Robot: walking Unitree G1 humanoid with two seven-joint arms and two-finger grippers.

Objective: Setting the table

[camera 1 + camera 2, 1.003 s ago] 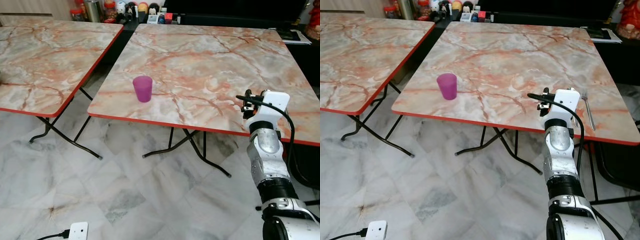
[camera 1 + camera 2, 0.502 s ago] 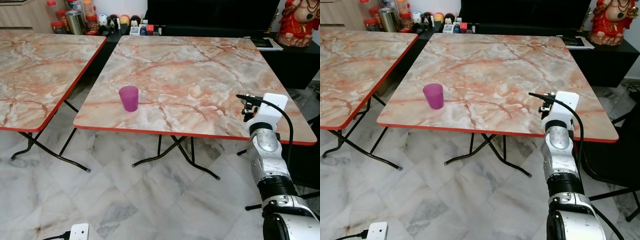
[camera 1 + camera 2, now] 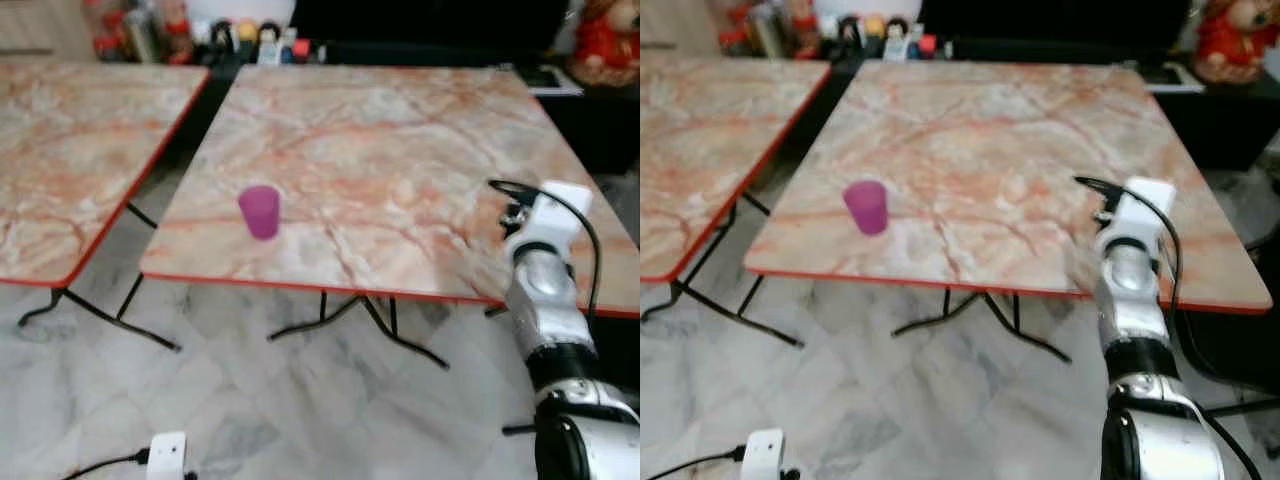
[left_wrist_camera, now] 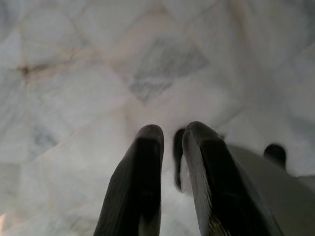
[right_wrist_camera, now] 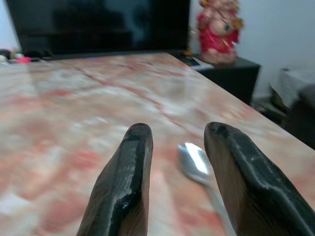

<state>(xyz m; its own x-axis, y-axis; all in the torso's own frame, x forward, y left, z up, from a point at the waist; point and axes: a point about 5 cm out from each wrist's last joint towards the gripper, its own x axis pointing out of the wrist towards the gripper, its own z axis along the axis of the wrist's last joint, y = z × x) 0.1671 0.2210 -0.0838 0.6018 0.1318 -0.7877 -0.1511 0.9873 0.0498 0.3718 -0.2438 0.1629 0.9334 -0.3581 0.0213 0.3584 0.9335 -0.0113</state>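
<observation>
Silver right arm (image 3: 545, 300), white wrist block, black cable, black fingers (image 5: 123, 187).
</observation>
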